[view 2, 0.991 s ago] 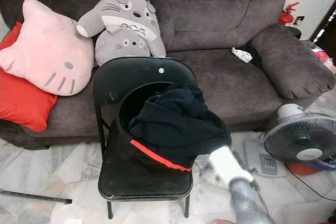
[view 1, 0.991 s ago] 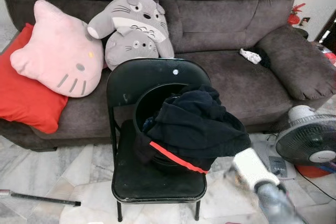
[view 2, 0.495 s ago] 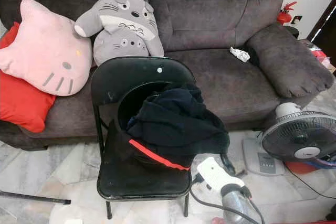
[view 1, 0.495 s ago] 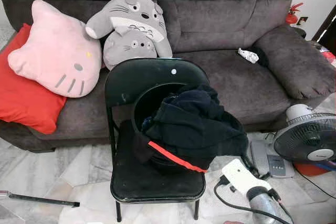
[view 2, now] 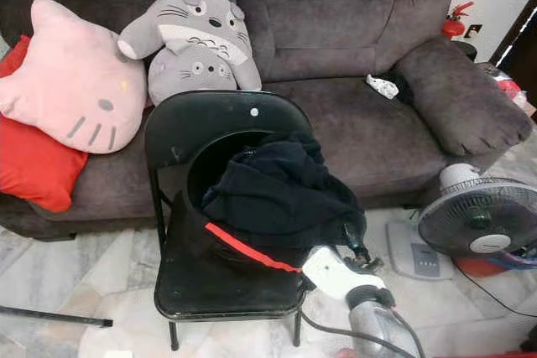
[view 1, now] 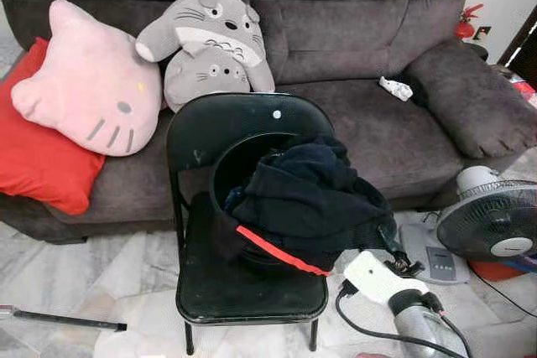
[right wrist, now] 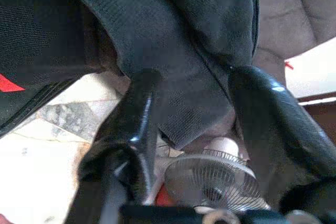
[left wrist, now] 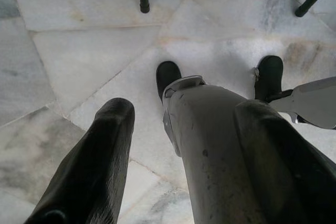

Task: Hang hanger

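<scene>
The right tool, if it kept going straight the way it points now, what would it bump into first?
Most likely the black garment heaped on the folding chair. The right tool is open, its fingers reaching the cloth's lower edge, apparently touching already, though depth is unclear.

Folding chair, sofa and marble floor, with what rests on each.

A black folding chair [view 1: 252, 291] stands on the pale marble floor [view 1: 101, 274]; on its seat sits a round black basket [view 1: 243, 165] heaped with dark clothing [view 1: 310, 199] that has a red stripe. Behind it, a grey-brown sofa [view 1: 361, 31] carries a pink cat cushion [view 1: 88, 81], a red cushion [view 1: 38, 157], a grey plush [view 1: 205, 48] and a small white item [view 1: 394, 88]. On the floor lie a dark rod [view 1: 63, 318] and a fan [view 1: 495, 228].
</scene>
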Available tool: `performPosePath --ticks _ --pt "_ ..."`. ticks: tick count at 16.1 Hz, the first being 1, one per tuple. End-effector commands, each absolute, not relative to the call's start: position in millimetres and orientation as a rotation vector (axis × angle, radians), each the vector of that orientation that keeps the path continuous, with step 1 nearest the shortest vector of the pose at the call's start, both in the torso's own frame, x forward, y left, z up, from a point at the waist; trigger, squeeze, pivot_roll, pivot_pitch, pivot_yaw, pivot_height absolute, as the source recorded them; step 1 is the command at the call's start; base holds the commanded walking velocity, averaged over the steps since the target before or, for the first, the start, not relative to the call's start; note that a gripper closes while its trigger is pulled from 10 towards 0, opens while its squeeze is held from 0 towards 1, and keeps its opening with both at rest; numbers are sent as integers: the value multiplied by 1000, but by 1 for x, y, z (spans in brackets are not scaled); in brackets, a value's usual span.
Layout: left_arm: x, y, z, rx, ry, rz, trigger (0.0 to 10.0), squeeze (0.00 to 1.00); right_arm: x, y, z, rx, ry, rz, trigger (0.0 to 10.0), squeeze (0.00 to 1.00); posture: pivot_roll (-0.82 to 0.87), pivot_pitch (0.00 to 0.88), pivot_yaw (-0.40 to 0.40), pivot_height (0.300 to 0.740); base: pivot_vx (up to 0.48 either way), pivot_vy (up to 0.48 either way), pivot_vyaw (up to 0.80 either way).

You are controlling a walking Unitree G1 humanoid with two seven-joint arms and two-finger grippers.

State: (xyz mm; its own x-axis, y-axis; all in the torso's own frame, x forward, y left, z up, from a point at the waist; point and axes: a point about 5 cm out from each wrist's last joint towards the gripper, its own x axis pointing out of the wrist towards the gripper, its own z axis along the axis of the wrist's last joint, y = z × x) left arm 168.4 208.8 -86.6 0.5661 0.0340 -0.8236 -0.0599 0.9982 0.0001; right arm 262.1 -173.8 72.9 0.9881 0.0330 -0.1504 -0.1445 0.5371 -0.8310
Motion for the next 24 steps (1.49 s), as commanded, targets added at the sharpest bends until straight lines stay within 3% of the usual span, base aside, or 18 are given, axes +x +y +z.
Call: performPosePath --ticks 1,11,24 --pt "156 209 -92 -33 1011 55 10000 0 261 -173 73 -1028 106 117 10000 0 -75 155 -44 740 0 0 0" --pt "155 209 -92 -32 1016 50 10000 0 256 -176 52 -1127 179 208 10000 0 -69 148 -43 740 0 0 0" --pt "156 211 -92 -31 1015 56 10000 0 276 -185 41 -1258 97 123 10000 0 -65 180 -30 740 0 0 0"
